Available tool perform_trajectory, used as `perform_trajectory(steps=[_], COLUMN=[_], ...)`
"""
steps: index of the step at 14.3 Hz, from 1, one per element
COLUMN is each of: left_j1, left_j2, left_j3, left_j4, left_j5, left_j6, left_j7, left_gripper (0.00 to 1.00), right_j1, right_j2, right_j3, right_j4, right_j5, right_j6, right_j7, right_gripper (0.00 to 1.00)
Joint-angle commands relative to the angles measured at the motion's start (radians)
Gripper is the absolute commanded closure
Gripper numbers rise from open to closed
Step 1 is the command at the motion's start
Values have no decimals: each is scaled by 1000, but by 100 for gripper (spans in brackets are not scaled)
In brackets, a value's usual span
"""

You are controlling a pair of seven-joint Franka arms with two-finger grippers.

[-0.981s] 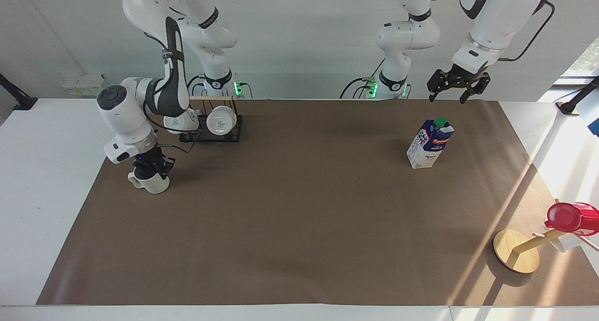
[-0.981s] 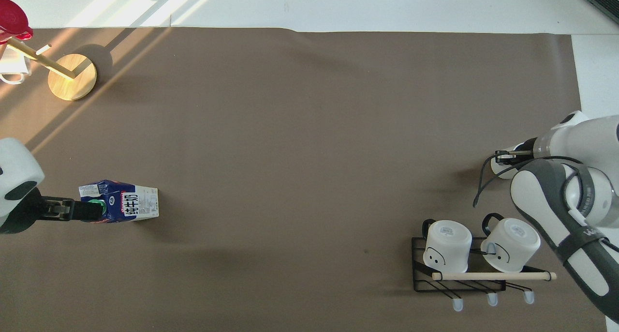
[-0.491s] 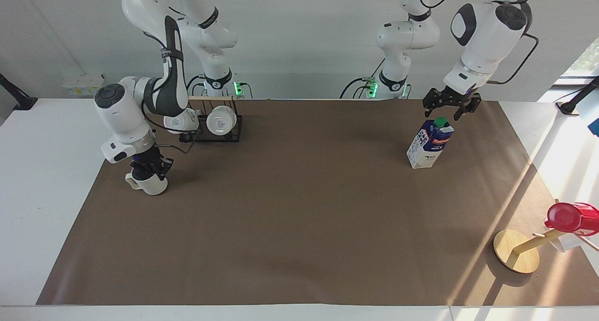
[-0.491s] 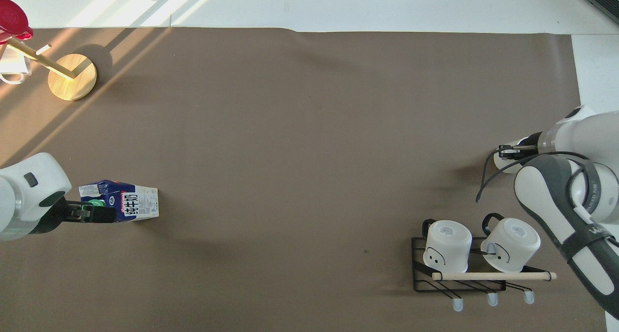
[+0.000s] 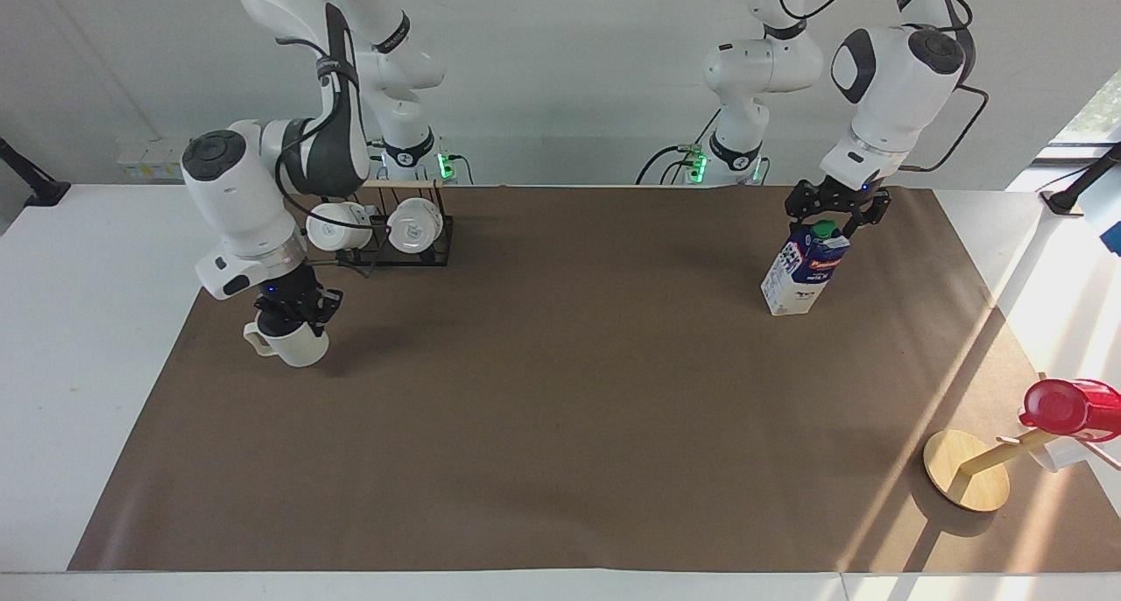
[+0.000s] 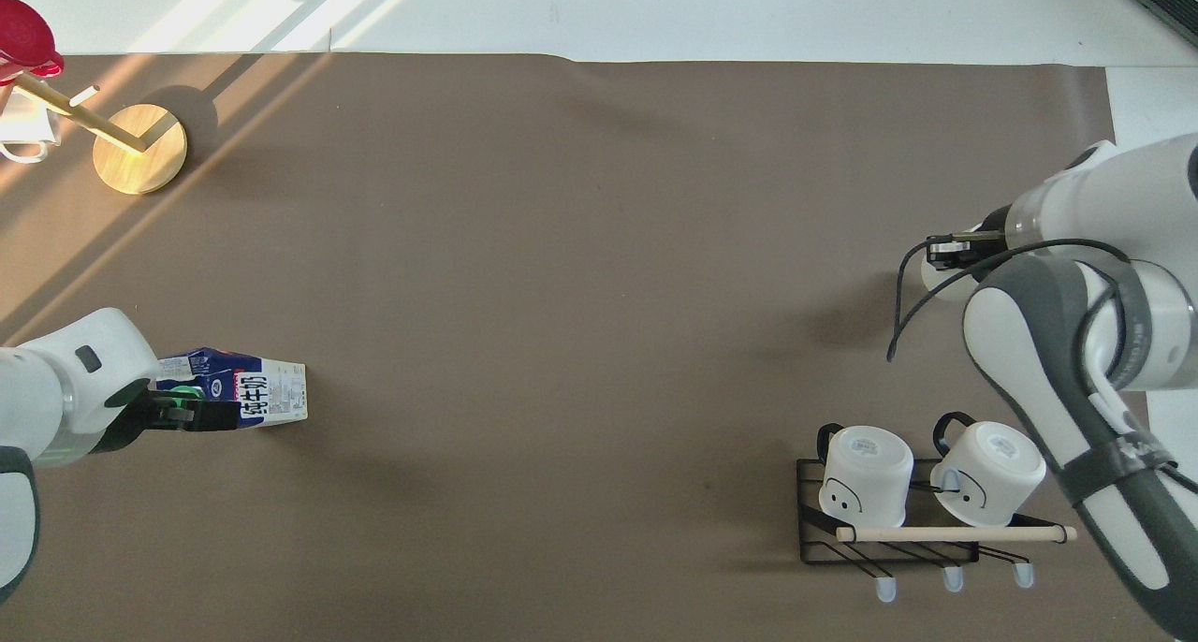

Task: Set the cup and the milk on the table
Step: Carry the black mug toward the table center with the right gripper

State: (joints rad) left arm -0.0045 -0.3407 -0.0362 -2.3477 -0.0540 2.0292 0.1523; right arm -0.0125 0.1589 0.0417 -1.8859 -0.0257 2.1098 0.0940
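Observation:
The pale cup [image 5: 296, 345] hangs upright from my right gripper [image 5: 289, 314], which is shut on its rim, at the right arm's end of the table's brown mat [image 5: 560, 426]. I cannot tell whether its base touches the mat. From overhead only a sliver of the cup [image 6: 939, 284] shows under the right gripper [image 6: 953, 250]. The milk [image 5: 802, 272] stands upright on the mat toward the left arm's end. My left gripper [image 5: 828, 214] is open, its fingers straddling the green cap and gable. In the overhead view the left gripper [image 6: 192, 414] covers the cap end of the milk [image 6: 257, 401].
A black wire rack [image 5: 412, 243] with two white mugs [image 6: 866, 474] stands near the right arm's base. A tilted wooden stand with a round base [image 5: 963, 480] and a red mug hanging on it sits at the mat's corner farthest from the robots, toward the left arm's end.
My left gripper has come down from above the milk to its cap, still open. The right gripper has carried the cup a little farther from the robots and toward the middle.

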Motion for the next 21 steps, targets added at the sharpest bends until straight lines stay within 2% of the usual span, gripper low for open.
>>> perform_trajectory(steps=[1,3,6,10,14,15,18,21], left_j1=[15,17,17,18,29,29,12,-8], left_j2=[-29,-29,-29,-20,-11,-11,3,5], left_j3=[-8,-8,-8,-8,-8,-10,-13,-17], left_j4=[-32,-32,-30,-16,14,31,99,128], left_j5=[16,16,16,16,16,16,16,16], left_j6=[28,26,25,22,8,-3,-72,-98], left_j7=[4,4,7,10,1,-5,-63,-114], left_gripper=[0,0,29,45,48,48,49,50], right_j1=[118,210,304,448,534,577,609,664], right_j2=[60,79,82,99,178,200,246,258], right_j3=[1,1,6,9,10,9,10,9], right_j4=[134,188,200,217,284,284,283,275], right_j5=[-60,-66,-54,-60,-65,-68,-71,-68], right_j6=[-92,-122,-125,-142,-143,-134,-105,-51], right_j7=[188,271,344,524,663,718,805,892], right_gripper=[100,100,100,100,100,100,100,100])
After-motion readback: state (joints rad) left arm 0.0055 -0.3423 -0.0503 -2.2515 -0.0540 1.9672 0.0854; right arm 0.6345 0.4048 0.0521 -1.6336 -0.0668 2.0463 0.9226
